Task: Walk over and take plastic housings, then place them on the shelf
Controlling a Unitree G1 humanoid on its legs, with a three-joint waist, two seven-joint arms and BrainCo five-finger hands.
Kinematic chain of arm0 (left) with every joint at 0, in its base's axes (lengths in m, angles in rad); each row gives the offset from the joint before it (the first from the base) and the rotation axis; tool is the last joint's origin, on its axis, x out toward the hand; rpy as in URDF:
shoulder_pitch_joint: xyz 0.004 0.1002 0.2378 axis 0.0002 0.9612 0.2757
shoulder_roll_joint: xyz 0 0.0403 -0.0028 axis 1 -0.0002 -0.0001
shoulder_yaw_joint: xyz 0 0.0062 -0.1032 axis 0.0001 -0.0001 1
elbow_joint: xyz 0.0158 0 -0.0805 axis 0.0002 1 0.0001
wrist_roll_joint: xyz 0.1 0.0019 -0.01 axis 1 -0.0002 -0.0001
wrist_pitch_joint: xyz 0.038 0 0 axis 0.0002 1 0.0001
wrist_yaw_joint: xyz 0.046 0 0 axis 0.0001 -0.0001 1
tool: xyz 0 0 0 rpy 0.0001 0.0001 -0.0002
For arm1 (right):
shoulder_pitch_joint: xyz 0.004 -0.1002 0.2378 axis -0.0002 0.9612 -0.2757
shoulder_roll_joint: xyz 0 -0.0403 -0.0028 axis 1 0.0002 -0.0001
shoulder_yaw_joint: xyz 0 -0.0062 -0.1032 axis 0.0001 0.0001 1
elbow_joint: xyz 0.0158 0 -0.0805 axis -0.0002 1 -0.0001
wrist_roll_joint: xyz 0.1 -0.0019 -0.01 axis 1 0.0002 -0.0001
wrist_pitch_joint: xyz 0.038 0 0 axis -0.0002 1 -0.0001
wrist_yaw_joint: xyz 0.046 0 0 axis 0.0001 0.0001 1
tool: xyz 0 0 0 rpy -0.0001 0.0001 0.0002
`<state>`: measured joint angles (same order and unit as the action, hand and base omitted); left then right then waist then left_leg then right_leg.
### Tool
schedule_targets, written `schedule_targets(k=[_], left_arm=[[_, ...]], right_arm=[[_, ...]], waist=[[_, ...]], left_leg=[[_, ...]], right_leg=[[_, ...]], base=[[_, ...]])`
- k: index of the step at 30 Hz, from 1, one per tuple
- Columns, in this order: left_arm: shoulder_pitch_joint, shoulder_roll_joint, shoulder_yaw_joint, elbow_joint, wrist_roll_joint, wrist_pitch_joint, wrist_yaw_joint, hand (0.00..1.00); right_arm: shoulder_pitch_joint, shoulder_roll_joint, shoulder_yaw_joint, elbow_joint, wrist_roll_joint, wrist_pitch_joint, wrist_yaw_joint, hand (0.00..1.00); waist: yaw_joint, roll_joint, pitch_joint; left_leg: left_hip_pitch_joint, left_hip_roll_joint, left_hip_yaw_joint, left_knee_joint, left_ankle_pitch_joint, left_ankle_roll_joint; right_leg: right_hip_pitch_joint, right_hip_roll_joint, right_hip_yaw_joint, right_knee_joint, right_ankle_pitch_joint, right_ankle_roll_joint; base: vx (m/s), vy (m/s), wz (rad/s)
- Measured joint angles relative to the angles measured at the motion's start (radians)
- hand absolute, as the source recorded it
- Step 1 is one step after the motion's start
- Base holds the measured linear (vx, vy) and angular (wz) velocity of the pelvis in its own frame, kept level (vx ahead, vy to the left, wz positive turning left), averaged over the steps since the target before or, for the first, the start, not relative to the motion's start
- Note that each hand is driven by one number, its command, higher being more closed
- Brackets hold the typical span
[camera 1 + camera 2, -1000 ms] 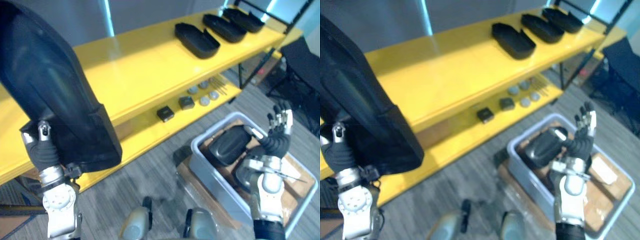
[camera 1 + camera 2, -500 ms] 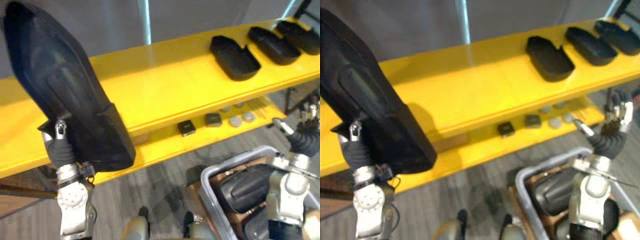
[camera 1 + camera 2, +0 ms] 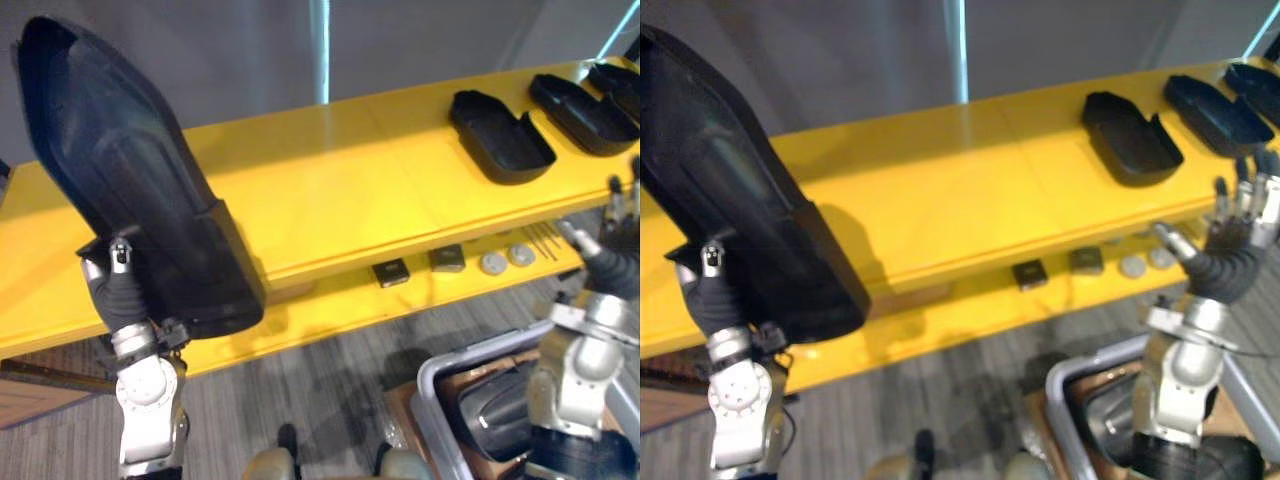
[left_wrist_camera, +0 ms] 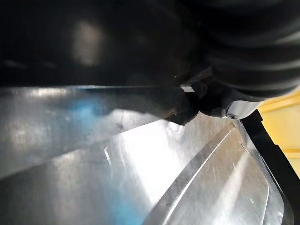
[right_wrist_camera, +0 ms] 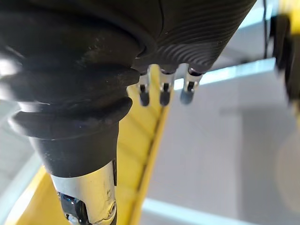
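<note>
- Three black housings [image 3: 500, 135] are lying on the yellow shelf [image 3: 330, 190], upper right.
- I'm seeing the left hand [image 3: 121, 296] carrying a big housing [image 3: 130, 190] upright at the left of the frame; its grip I cannot tell.
- The right hand [image 3: 1232, 240] is hanging spread at the right, above the grey bin [image 3: 440, 372].

Workshop — yellow shelf [image 3: 350, 180], parts bin [image 3: 480, 350].

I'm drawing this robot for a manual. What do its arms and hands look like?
Silver-grey tubular arms, left arm and right arm, with round joints. Dark ribbed covers wrap both wrists. The right hand has silver fingers with dark tips.
</note>
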<state>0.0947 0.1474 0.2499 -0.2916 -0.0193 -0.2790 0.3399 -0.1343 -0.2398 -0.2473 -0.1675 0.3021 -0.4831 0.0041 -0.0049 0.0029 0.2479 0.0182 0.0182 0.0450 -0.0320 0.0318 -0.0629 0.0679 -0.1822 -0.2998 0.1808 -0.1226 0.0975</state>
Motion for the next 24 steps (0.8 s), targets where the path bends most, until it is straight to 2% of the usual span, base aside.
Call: schedule_targets(k=[1,3,5,9,13,14,16,17,19,20,22,24], left_arm=[[0.01,0.0,0.022,-0.003,0.001,0.0,-0.015,1.0],[0.022,0.001,0.05,-0.008,0.001,0.0,-0.034,1.0],[0.045,0.001,0.073,-0.009,-0.003,0.0,-0.065,1.0],[0.066,0.005,0.089,-0.015,-0.006,-0.001,-0.126,1.0],[0.061,0.036,0.056,-0.024,-0.016,0.016,-0.194,1.0],[0.056,0.05,0.046,-0.023,-0.022,0.03,-0.204,1.0],[-0.012,0.088,-0.001,-0.008,-0.028,0.113,-0.228,1.0],[-0.04,0.092,-0.01,0.011,-0.035,0.132,-0.231,1.0],[-0.179,0.13,-0.039,0.149,-0.103,0.222,-0.223,1.0],[-0.216,0.14,-0.038,0.195,-0.118,0.243,-0.212,1.0],[-0.359,0.186,-0.039,0.387,-0.141,0.308,-0.129,1.0],[-0.448,0.212,-0.039,0.508,-0.147,0.34,-0.071,1.0]], right_arm=[[-0.003,0.0,0.037,0.006,-0.003,0.021,0.002,0.0],[-0.008,0.0,0.059,0.023,-0.005,0.036,0.003,0.0],[-0.009,0.0,0.065,0.035,-0.033,0.07,-0.002,0.0],[-0.004,0.0,0.064,0.067,-0.063,0.097,-0.027,0.0],[0.059,0.0,0.052,0.069,-0.063,0.114,-0.057,0.0],[0.067,0.0,0.051,0.069,-0.063,0.119,-0.057,0.0],[0.112,0.001,0.032,0.068,-0.061,0.14,-0.041,0.0],[0.121,0.001,0.028,0.068,-0.06,0.145,-0.034,0.0],[0.164,0.001,0.015,0.057,-0.039,0.157,0.022,0.0],[0.174,0.002,0.016,0.049,-0.035,0.158,0.038,0.0],[0.213,0.002,0.018,-0.012,-0.01,0.159,0.086,0.0],[0.229,0.002,0.032,-0.047,0.006,0.159,0.097,0.0]], waist=[[0.005,0.005,-0.003],[0.02,0.006,-0.003],[0.045,0.005,-0.004],[0.044,0.0,-0.007],[0.031,-0.005,-0.017],[0.025,-0.004,-0.017],[-0.005,-0.003,-0.018],[-0.013,-0.001,-0.019],[-0.048,0.01,-0.025],[-0.062,0.012,-0.026],[-0.102,0.021,-0.03],[-0.13,0.022,-0.03]], left_leg=[[0.002,-0.004,-0.019,-0.029,0.024,0.002],[0.0,-0.005,-0.037,-0.048,0.042,0.002],[0.0,-0.01,-0.045,-0.048,0.047,0.006],[0.0,-0.023,-0.058,-0.053,0.054,0.016],[-0.001,-0.018,0.004,-0.054,0.053,0.02],[-0.001,-0.016,0.014,-0.054,0.053,0.02],[-0.001,-0.005,0.054,-0.054,0.052,0.02],[-0.002,-0.004,0.066,-0.054,0.052,0.02],[-0.002,0.006,0.111,-0.055,0.052,0.02],[-0.002,0.009,0.123,-0.055,0.051,0.019],[-0.002,0.02,0.166,-0.054,0.05,0.018],[-0.002,0.027,0.191,-0.054,0.052,0.015]], right_leg=[[0.005,-0.002,-0.022,-0.004,-0.001,0.001],[0.006,-0.005,-0.035,-0.004,-0.001,0.001],[0.01,-0.006,-0.037,-0.002,-0.001,0.001],[0.022,-0.016,-0.048,-0.002,0.0,0.001],[0.0,-0.016,0.0,-0.008,0.011,0.005],[-0.002,-0.014,0.007,-0.014,0.017,0.005],[-0.017,-0.003,0.049,-0.037,0.04,0.008],[-0.024,-0.001,0.06,-0.039,0.044,0.011],[-0.046,0.011,0.11,-0.05,0.063,0.009],[-0.051,0.013,0.12,-0.053,0.066,0.011],[-0.08,0.027,0.169,-0.054,0.079,0.012],[-0.099,0.035,0.195,-0.05,0.085,0.008]], base=[[-0.06,-0.006,0.53],[-0.04,0.016,0.38],[-0.04,0.016,0.21],[-0.05,0.028,0.13],[-0.05,0.036,-0.26],[-0.04,0.025,-0.42],[-0.05,0.022,-0.5],[-0.06,0.026,-0.59],[-0.06,0.02,-0.59],[-0.05,0.011,-0.57],[-0.03,0.002,-0.58],[-0.02,-0.009,-0.46]])
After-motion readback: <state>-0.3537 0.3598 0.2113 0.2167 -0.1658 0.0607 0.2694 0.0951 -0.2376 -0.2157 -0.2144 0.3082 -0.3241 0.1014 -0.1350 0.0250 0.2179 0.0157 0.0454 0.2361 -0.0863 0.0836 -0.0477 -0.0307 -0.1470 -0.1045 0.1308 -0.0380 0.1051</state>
